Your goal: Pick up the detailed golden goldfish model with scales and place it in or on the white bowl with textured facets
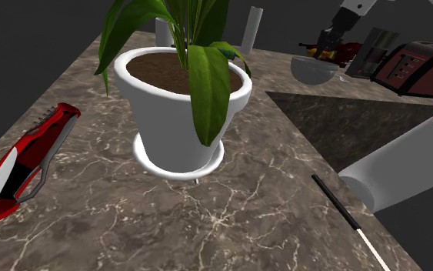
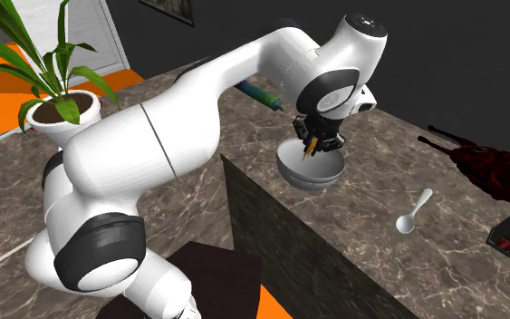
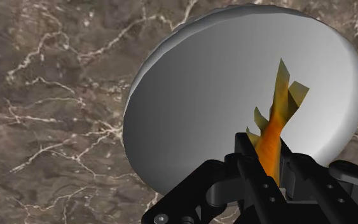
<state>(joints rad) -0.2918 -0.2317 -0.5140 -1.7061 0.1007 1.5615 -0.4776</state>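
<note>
One part is done: the all-black two-finger gripper (image 2: pixel 311 148) squeezes the orange-gold fish model with spiky fins (image 3: pixel 274 133) tight. The fish hangs just above the plain white round bowl (image 3: pixel 222 95), at the shoulder view's upper right. I think only letting go is left.

Marble counter (image 1: pixel 130 223) bearing bowl (image 2: pixel 291 168), planter (image 1: pixel 168 123), spoon (image 2: pixel 414 212)
</note>
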